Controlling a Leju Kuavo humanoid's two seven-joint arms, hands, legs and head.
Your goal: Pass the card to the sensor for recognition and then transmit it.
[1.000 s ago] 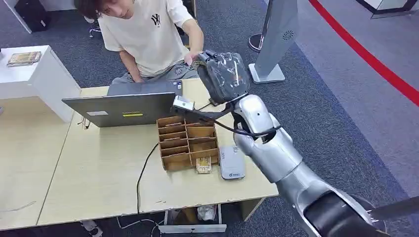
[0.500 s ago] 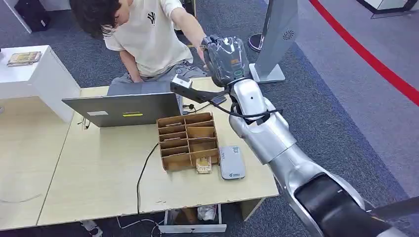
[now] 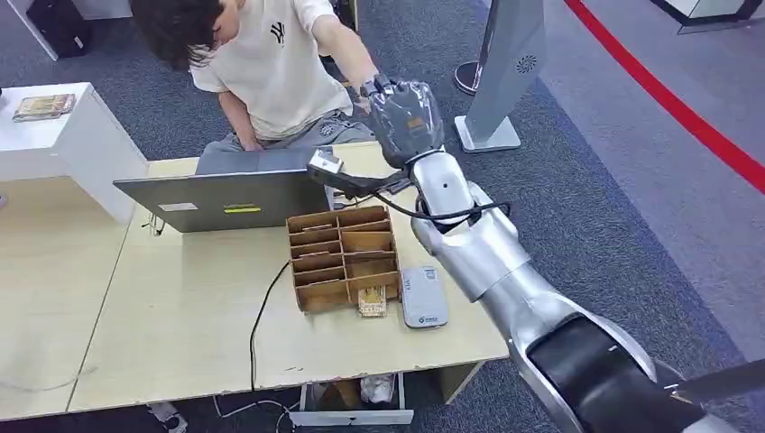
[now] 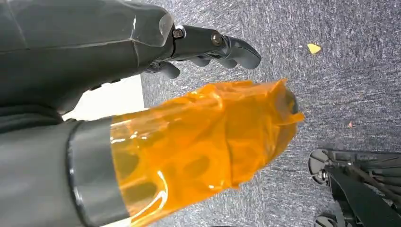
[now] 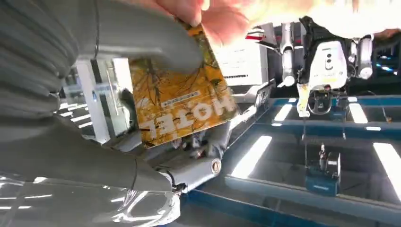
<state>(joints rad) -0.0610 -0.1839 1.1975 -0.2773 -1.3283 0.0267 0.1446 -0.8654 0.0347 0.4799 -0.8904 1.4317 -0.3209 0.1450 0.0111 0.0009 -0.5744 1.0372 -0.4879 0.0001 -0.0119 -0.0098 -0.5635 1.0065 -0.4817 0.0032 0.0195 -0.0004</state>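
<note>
Head view: laptop (image 3: 225, 200) beside organizer (image 3: 343, 257).

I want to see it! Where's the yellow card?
The yellow card is in the right hand, raised beyond the table's far edge, with a person's fingers touching it.

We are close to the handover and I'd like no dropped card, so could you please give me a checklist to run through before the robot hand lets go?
1. Right robot hand holds the orange hotel card: ok.
2. Person's hand is touching the card's edge: ok.
3. Person's grip is firm enough to take the card: cannot tell.
4. Right arm is raised past the table toward the person: ok.
5. Card already read by the grey sensor on the table: cannot tell.
6. Left robot hand hangs over carpet, holding nothing: ok.
</note>
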